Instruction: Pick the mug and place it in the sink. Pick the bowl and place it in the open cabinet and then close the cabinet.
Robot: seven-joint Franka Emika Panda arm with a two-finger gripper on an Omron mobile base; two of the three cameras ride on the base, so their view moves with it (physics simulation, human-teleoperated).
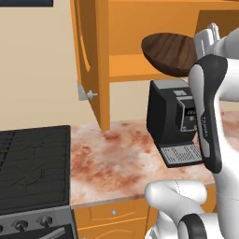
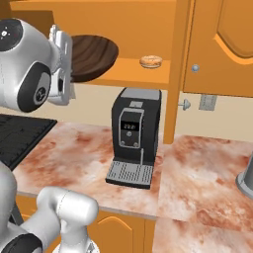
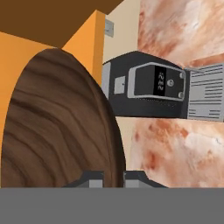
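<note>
The dark brown bowl (image 1: 168, 52) (image 2: 91, 55) (image 3: 57, 122) is at the front edge of the open orange cabinet's lower shelf (image 1: 126, 65) (image 2: 133, 73), tilted and partly over the shelf. I cannot tell whether it touches the shelf. My gripper (image 1: 200, 46) (image 2: 70, 55) (image 3: 113, 177) is shut on the bowl's near rim, which runs between the two finger tips in the hand view. The cabinet's left door (image 1: 88, 56) and right door (image 2: 222, 44) stand open. The mug and the sink are out of view.
A black coffee machine (image 1: 170, 119) (image 2: 136, 131) stands on the marbled counter (image 1: 107, 158) right below the shelf. A small tan pastry (image 2: 151, 61) lies on the shelf to the bowl's right. A black stove (image 1: 32, 163) borders the counter on the left. A grey object (image 2: 246, 178) sits at the far right.
</note>
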